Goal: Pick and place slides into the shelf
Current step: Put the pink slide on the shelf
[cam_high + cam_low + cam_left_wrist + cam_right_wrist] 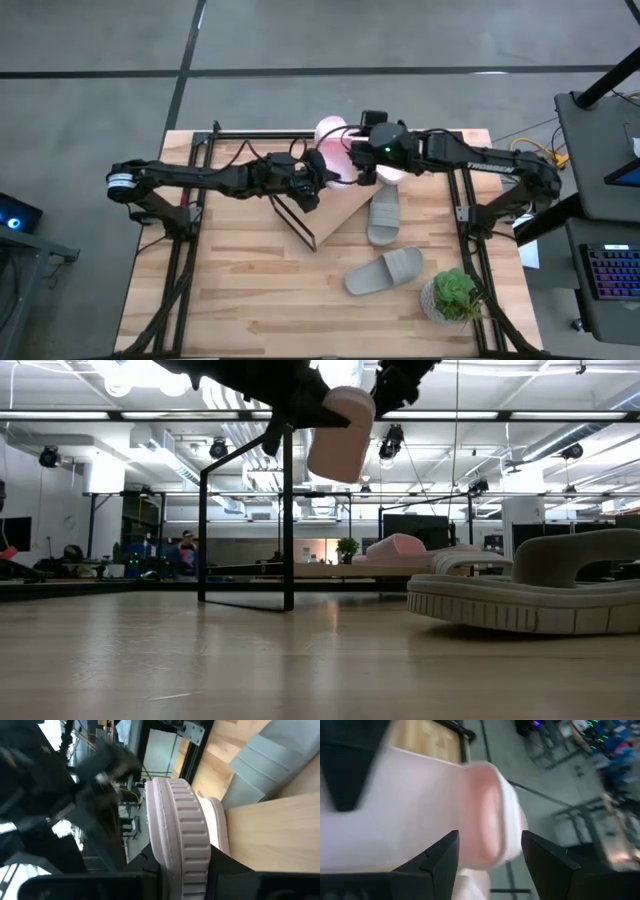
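My left gripper [325,178] [187,865] reaches in from the table's left and is shut on a pale pink slide [335,155] [342,432] [175,815] [420,805], held high above the shelf [335,215]. My right gripper [365,172] [490,855] is open, its fingers standing on either side of that slide's rounded end. Whether they touch it cannot be told. A second pink slide [396,176] [400,546] lies on the slanted board. One grey slide [385,215] rests on the tabletop beside the board. The other grey slide [385,272] [530,595] lies on the tabletop. My left gripper pinches the pink slide between its two fingers, one finger [145,867] on each flat side, with the ridged sole edge [187,820] facing the wrist camera. The slide is lifted clear and stands on edge, tilted, well above the table.
A small potted plant [455,295] stands near the table's near right corner. The shelf's black wire frame [295,215] [288,510] rises left of the board. Bare butcher-block tabletop [240,290] spreads over the near left. People sit far off in the room behind.
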